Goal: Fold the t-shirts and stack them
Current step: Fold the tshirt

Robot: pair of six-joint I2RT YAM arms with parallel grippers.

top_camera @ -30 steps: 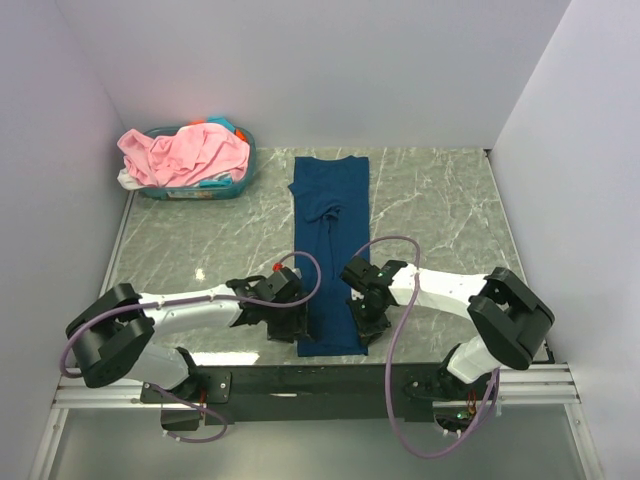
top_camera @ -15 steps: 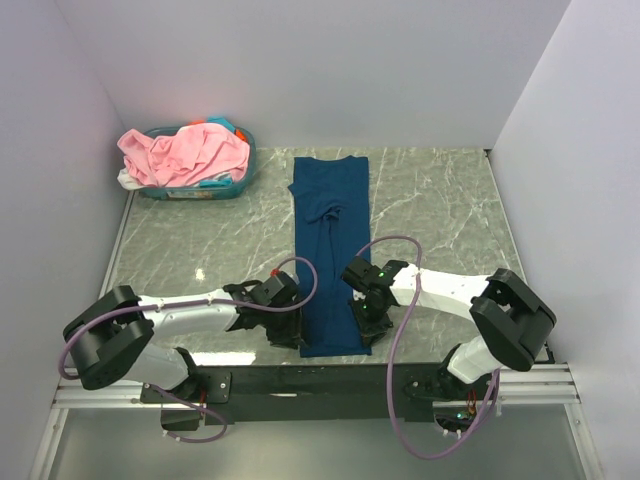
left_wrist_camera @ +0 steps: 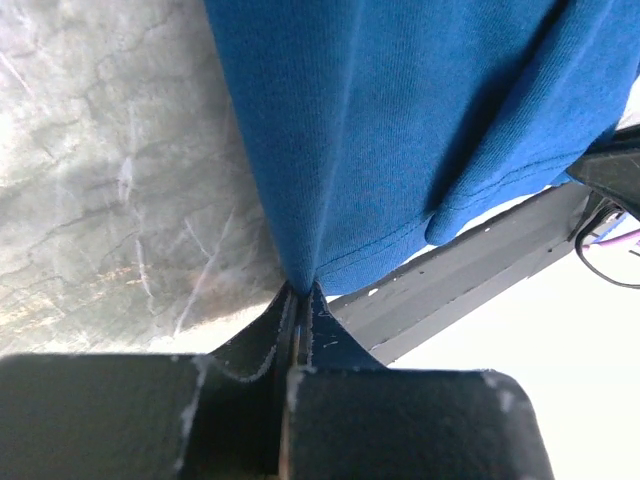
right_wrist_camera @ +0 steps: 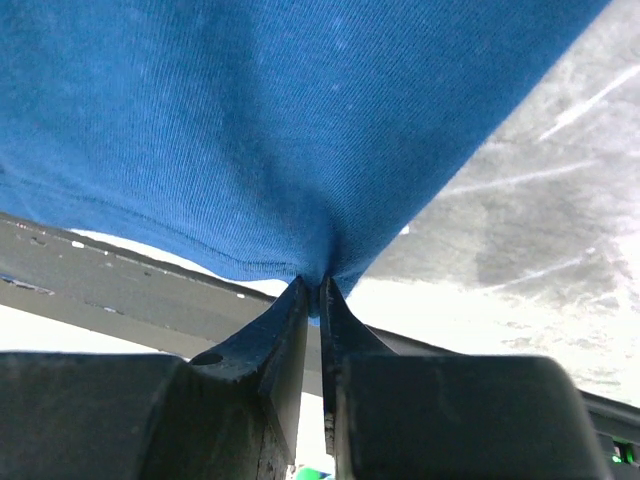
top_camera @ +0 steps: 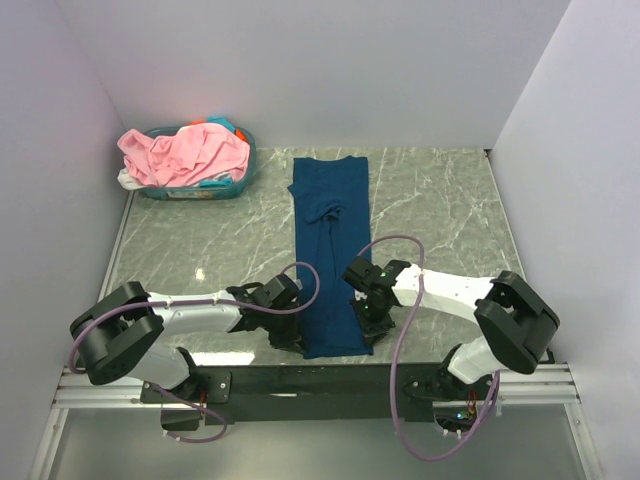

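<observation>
One blue t-shirt (top_camera: pixel 330 250), one basket (top_camera: pixel 190 192) of perhaps three heaped shirts (top_camera: pixel 185 150), one left gripper (left_wrist_camera: pixel 297 292), one right gripper (right_wrist_camera: pixel 318 285).

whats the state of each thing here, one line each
navy t-shirt, laid out as a long narrow strip on the table, near hem pinched at both corners
left hand, shut on the shirt's near left corner
right hand, shut on the shirt's near right corner
pink t-shirt, crumpled and unfolded on top of the basket
teal basket, upright, heaped with clothes
</observation>
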